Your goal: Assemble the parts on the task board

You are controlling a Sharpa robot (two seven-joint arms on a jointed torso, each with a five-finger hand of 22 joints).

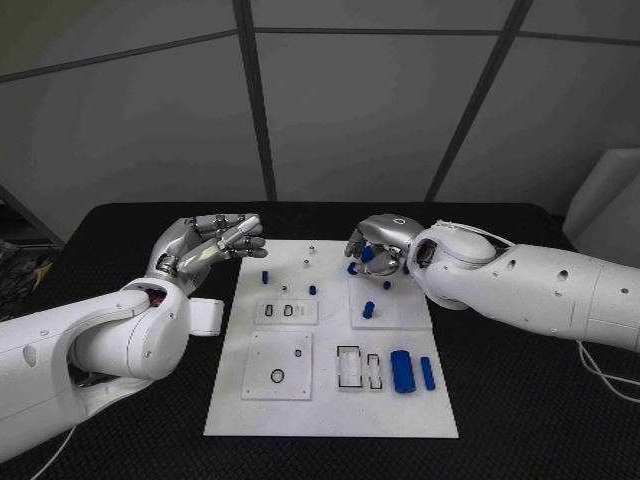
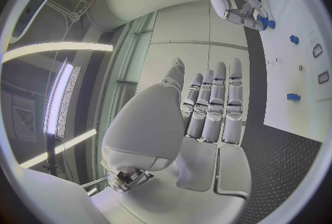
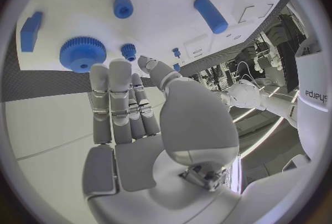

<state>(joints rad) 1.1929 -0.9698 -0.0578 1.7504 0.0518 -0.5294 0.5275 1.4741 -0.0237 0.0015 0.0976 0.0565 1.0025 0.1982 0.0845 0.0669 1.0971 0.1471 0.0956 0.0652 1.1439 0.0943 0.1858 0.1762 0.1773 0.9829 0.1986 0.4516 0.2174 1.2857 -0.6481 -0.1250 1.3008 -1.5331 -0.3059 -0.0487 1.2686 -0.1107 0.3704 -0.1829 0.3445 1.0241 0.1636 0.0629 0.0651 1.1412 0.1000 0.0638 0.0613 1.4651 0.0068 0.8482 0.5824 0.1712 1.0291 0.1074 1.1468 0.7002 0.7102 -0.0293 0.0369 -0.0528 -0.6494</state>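
- Task board [image 1: 335, 410] lying mid-table, with two loose parts toward 4 o'clock: thick blue cylinder [image 1: 402, 371] and, just beside it, thin blue rod [image 1: 427, 373].
- Over the board's 12 to 1 o'clock end, right hand [image 1: 378, 245] hovering with fingers stretched out and slightly apart, nothing in its grasp judging by the right wrist view.
- Blue gear [image 3: 83, 53] flat on the board just beyond those fingertips [image 3: 110, 77]. Could get nudged sideways rather than picked up if approached off-centre or too flat.
- Small blue pegs [image 3: 123, 7] close around the gear. Likely to be tipped or swept off their spots by stray fingers during a grasp. Worth closing narrowly.
- Upright blue peg [image 1: 366, 311] at 3 o'clock from the board's middle, under the right forearm's path. Risk of being clipped on any retreat toward the robot.
- Left hand [image 1: 212, 245] raised off the board's 10 o'clock corner, fingers extended side by side with thumb apart, holding nothing. Too far off to steady the board, so might let it slide under a hard press.
- From the left wrist view, cannot tell whether the right hand's fingers already touch a blue piece. Early contact would spoil alignment.
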